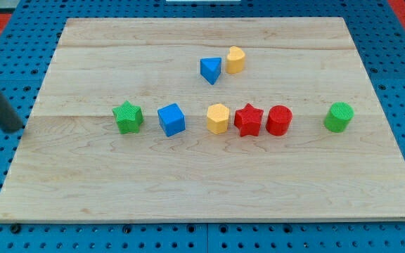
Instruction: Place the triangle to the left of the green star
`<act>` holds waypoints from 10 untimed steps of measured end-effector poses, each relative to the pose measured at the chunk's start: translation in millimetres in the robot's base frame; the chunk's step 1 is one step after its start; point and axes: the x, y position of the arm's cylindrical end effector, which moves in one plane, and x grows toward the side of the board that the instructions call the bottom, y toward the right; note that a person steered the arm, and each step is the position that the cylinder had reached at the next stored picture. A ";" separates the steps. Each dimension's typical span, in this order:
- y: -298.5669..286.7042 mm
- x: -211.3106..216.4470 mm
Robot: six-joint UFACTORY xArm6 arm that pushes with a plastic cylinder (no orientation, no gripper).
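The blue triangle lies near the view's top centre, close to a yellow block on its right. The green star sits at the left end of a row across the board's middle. My rod enters from the view's left edge, blurred, and my tip is at the board's left edge, well left of the green star and far from the triangle.
Right of the green star in the row stand a blue cube, a yellow hexagon, a red star, a red cylinder and, farther right, a green cylinder. The wooden board lies on blue pegboard.
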 end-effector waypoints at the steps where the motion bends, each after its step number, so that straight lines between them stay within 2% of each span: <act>1: 12.7 -58.8; 2: 77.1 -83.1; 3: 149.8 -75.7; 4: 247.2 -54.6; 5: 351.9 -65.8; 6: 399.6 -97.7; 7: 346.7 -118.6; 8: 281.0 -114.2; 9: 276.7 -101.7; 10: 252.7 -66.6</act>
